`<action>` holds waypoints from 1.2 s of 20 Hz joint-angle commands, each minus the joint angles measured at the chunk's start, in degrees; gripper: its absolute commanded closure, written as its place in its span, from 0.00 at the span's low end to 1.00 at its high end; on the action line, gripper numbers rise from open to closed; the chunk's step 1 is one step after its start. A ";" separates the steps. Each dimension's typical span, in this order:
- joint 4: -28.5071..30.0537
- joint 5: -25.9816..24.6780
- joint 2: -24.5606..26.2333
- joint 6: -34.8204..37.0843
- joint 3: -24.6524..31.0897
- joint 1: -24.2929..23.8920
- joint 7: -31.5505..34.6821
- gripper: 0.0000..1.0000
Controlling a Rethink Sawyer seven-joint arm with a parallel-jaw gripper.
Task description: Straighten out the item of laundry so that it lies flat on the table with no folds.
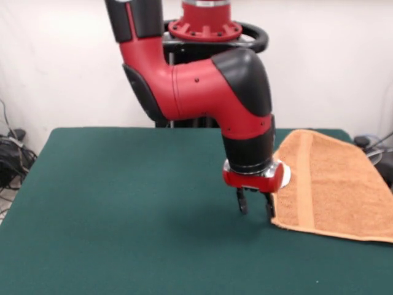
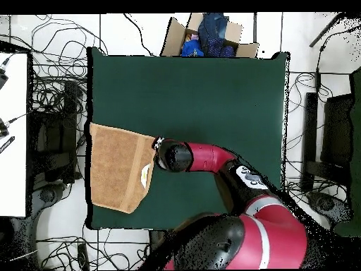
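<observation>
Currently, your gripper (image 1: 256, 204), fingers parted and empty, hangs at the folded hand towel's (image 1: 334, 184) inner edge, poised to grasp it.

towel (image 1: 334, 184) right of frame: orange-tan terry cloth, nubby matt pile, smoother woven band down it; table (image 1: 123, 215) cover: dark green felt-like cloth, matt, smooth and even; arm (image 1: 209, 92) top centre: glossy red and black hard shell, plastic by the look, soft highlights; gripper (image 1: 255, 204) with dark matt fingers (image 1: 242, 201); box (image 2: 204, 35) at top of overhead view: brown cardboard, dull, blue cloth inside.
</observation>
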 commanded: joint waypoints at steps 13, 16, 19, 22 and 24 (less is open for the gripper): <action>3.02 -1.02 7.00 -0.18 11.71 -6.83 -1.27 0.00; 2.65 -1.41 7.52 -0.66 12.41 -7.34 -1.42 0.00; 2.74 -2.13 8.24 -1.56 13.25 -8.22 -1.81 0.00; 3.09 -2.78 8.71 -2.25 14.65 -9.23 -2.12 0.00; 3.50 -3.38 9.03 -2.89 15.36 -9.70 -2.02 0.00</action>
